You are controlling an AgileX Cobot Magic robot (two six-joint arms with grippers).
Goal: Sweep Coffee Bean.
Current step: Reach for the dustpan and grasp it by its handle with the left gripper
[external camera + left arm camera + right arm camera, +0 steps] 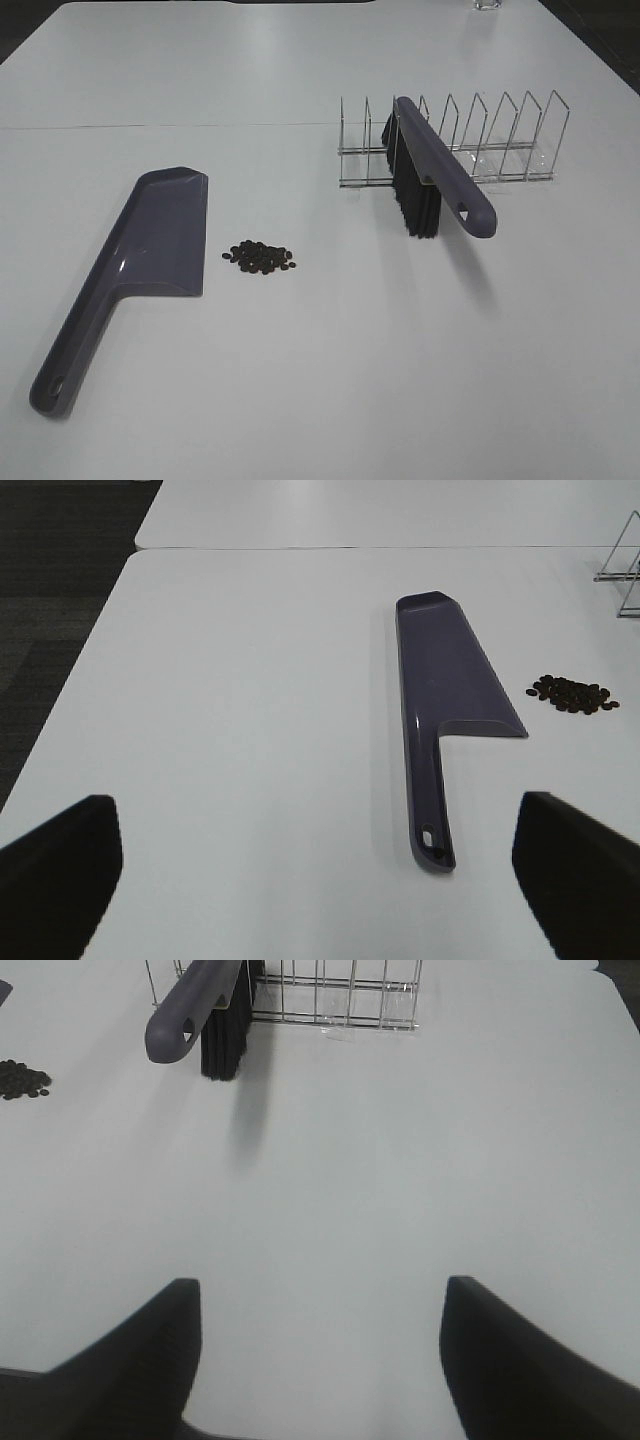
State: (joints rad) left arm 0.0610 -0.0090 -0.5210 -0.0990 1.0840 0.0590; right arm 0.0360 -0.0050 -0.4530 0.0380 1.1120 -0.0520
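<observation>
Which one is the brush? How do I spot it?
Look at the white table, then find the shiny wire rack on its right side. The brush leans in that rack, its purple handle poking out the front. Unlike the flat purple dustpan lying by the coffee beans, it has thick black bristles underneath.

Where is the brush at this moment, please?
In the exterior high view the brush is right of centre, leaning in the left end of the wire rack, handle towards the camera, well to the right of the coffee beans.
</observation>
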